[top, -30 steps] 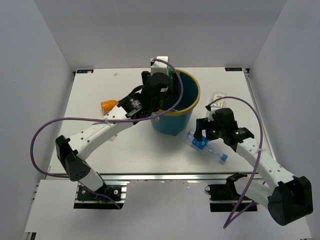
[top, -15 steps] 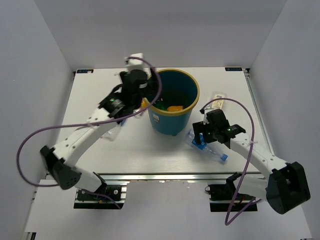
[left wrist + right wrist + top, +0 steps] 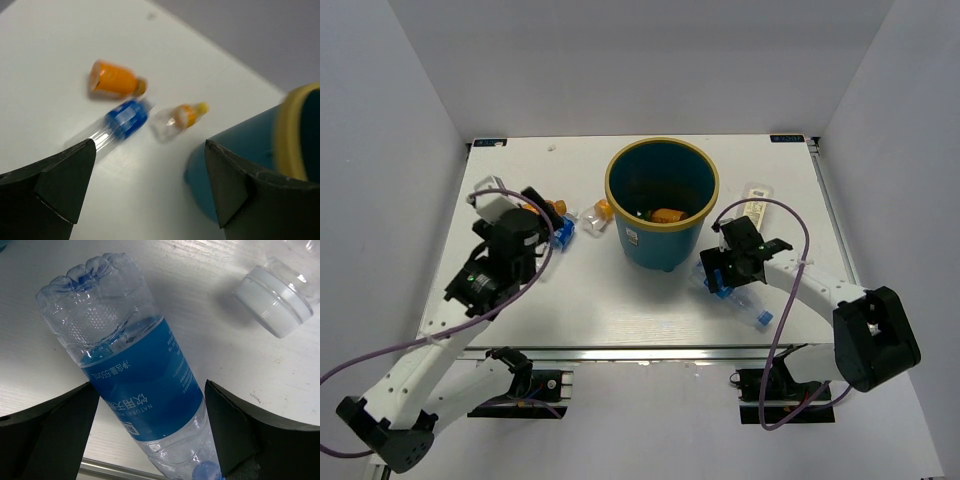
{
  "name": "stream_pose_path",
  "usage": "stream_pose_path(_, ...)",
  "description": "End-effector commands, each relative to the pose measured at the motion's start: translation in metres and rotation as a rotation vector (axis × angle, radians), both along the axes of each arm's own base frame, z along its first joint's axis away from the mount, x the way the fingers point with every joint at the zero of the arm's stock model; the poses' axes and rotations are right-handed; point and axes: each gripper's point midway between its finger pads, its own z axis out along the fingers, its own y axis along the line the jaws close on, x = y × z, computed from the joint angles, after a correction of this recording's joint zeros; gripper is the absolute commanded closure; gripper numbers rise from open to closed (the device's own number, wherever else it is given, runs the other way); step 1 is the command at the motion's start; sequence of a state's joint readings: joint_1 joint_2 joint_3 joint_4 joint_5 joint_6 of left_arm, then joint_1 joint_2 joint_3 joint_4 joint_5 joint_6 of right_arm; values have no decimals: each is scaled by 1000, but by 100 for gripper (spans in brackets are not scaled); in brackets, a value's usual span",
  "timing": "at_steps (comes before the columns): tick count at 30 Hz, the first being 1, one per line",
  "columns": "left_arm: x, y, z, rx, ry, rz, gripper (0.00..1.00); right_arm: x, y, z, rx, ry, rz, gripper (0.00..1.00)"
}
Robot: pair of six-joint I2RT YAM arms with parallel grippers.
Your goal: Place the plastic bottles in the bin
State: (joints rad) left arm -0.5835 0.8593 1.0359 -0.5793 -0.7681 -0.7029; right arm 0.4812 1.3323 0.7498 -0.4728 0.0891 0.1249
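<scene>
**Change since the earlier frames:** the left arm has swung off the bin (image 3: 655, 248) and now reaches over the left half of the table (image 3: 600, 300). The right arm has drawn in over the bottle by the bin's foot. The bin's mouth is no longer covered.

**Right claw** (image 3: 150, 390): fingers spread, one on either side of the blue-labelled bottle (image 3: 135, 365), not pinching it. The bottle lies flat on the table just right of the bin, with its ribbed base toward the bin and its cap end back toward the arm. Its long axis runs roughly crosswise to the line on which the fingers close, slightly skewed. In my judgement a straight squeeze should take it across the label. This arm is plainly the nearer one.

**Left claw** (image 3: 147, 165): spread and empty, held above the table. Three bottles lie on their sides ahead of it, left of the bin:
- an orange bottle (image 3: 112, 80);
- a second blue-labelled bottle (image 3: 122, 120), just beside the orange one and slanting toward the claw;
- a small clear bottle (image 3: 175, 120) with a yellow cap, nearest the bin.

None of the three is between the fingers.

**Hidden or unclear:**
- The left wrist view is blurred.
- A white cap (image 3: 272, 307) shows beyond the right claw, but its bottle is cut off by the frame edge.
- Orange and green items lie inside the bin, too small to identify.
</scene>
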Motion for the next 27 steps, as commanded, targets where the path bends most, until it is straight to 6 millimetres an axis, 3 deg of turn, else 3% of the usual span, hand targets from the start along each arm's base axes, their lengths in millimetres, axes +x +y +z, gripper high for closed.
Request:
stream_pose_path(1,-11,6,-65,26,167,46,2,6,10,8,26,-6,14,11)
stream_pose_path(5,-17,8,-75,9,186,50,2,4,10,1,15,34,7,12)
stream_pose_path(8,-20,14,-70,-3,156,81,2,-2,14,0,34,61,40,12)
stream_pose_path(11,-20,12,-69,-11,145,60,2,-1,13,10,42,38,27,20)
stream_pose_path(15,-20,14,-69,-5,144,71,2,1,14,33,71,-7,7,63)
stream_pose_path(19,-22,15,-68,-11,144,75,2,-6,17,68,140,-76,14,69)
stream_pose_path(22,-22,17,-69,-16,141,87,2,0,14,106,186,-181,-35,69)
stream_pose_path(26,-22,16,-71,-11,152,89,2,19,-18,169,143,-359,-267,69)
stream_pose_path(27,-21,17,-70,-10,151,92,2,32,-26,207,151,-464,-324,69)
